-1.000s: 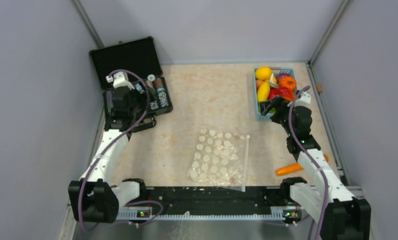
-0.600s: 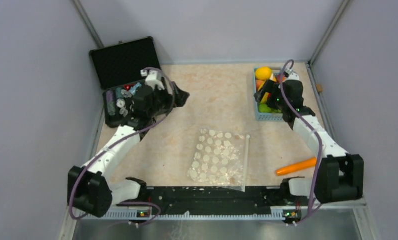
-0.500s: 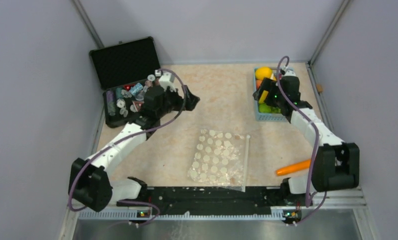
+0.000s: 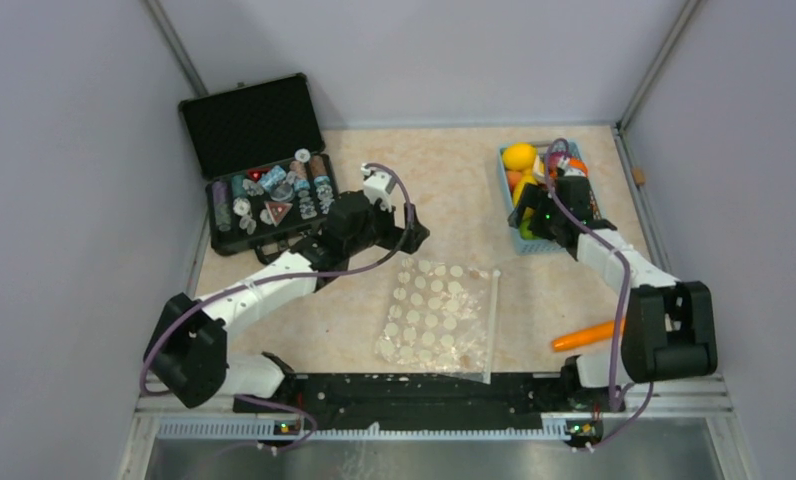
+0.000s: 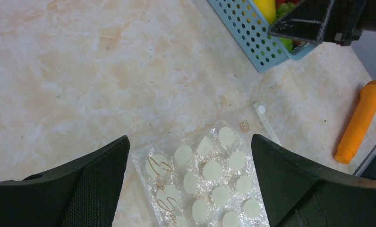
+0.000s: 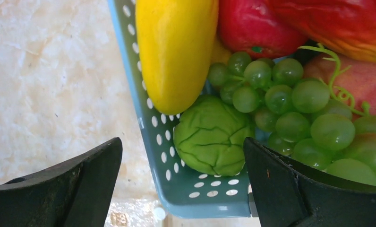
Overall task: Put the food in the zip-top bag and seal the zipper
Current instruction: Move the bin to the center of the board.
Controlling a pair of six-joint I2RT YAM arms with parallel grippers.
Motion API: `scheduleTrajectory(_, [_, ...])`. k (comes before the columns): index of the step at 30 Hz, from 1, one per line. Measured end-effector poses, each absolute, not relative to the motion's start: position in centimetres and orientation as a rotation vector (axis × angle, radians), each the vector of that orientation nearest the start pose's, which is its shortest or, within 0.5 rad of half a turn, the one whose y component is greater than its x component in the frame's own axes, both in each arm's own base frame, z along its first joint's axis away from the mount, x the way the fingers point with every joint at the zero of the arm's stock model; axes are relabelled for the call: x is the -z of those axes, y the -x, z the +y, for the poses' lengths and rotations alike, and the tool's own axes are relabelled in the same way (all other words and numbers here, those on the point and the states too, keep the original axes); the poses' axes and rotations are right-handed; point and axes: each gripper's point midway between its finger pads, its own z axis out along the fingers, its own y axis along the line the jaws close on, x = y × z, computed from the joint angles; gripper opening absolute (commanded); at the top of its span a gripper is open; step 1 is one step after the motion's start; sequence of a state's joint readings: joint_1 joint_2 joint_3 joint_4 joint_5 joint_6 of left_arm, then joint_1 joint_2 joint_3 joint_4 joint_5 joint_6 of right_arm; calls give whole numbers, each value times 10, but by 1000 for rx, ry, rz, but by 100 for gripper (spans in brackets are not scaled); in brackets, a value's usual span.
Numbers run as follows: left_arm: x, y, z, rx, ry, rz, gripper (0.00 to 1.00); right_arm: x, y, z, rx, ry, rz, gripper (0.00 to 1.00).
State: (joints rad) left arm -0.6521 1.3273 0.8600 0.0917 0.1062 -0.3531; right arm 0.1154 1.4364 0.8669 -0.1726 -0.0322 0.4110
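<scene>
Lying flat and empty, the bag awaits filling and its zipper sealing; the food sits in the basket beyond the bag, one flashlight right of it; the left gripper hangs spread above the bag's far edge; the right gripper gapes empty over the basket.
</scene>
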Motion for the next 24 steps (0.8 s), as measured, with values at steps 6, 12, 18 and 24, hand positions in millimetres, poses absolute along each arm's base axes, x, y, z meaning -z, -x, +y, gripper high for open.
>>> scheduleTrajectory(6, [-183,-318,-281,738,-370,1977,99,-94,-341,55,-263,-345,2288,99])
scheduleTrajectory(12, [-168,-321,-283,724,-375,2010,99,-103,-316,53,-268,-341,2283,99])
scheduleTrajectory(18, [-166,-322,-283,716,-373,2011,99,-144,-308,73,-422,-231,2179,99])
scheduleTrajectory(24, [-164,-324,-273,672,-334,1995,99,-187,-291,111,-683,-80,2052,89])
